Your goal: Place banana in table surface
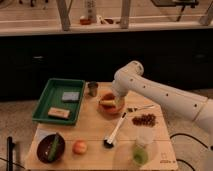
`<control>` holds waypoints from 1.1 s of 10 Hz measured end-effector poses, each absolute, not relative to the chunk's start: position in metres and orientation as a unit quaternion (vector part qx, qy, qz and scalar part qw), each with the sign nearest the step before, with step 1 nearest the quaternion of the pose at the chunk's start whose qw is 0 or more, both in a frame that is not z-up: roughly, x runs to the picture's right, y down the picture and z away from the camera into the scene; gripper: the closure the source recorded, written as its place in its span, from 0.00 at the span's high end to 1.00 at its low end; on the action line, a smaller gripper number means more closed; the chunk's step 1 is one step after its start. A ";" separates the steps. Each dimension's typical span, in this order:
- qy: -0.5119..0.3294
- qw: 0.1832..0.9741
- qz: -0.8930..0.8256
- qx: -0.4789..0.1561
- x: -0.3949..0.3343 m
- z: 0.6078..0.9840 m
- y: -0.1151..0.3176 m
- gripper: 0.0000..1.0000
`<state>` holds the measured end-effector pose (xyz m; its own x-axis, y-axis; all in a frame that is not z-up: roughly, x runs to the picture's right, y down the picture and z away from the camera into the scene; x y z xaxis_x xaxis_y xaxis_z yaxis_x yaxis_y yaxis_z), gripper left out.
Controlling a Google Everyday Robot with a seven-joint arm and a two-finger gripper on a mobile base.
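The banana, small and pale yellow, lies in the orange-red bowl near the middle of the light tan wooden table surface. My gripper hangs at the end of the white arm, which reaches in from the right. It is well above the bowl's right side, over the banana's right end. The gripper's tip is partly hidden by the wrist.
A green tray at left holds a blue sponge and a tan block. Also on the table are a metal cup, a fork, brown bits, a brush, a clear cup, an orange fruit and a dark bowl with a green vegetable.
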<state>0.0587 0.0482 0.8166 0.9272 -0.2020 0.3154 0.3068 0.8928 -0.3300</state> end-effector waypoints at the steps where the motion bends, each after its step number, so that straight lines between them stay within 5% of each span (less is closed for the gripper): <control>1: -0.143 0.962 -0.131 -0.191 0.055 0.824 0.048 0.80; 11: -0.172 0.957 -0.107 -0.208 0.048 0.874 0.063 0.80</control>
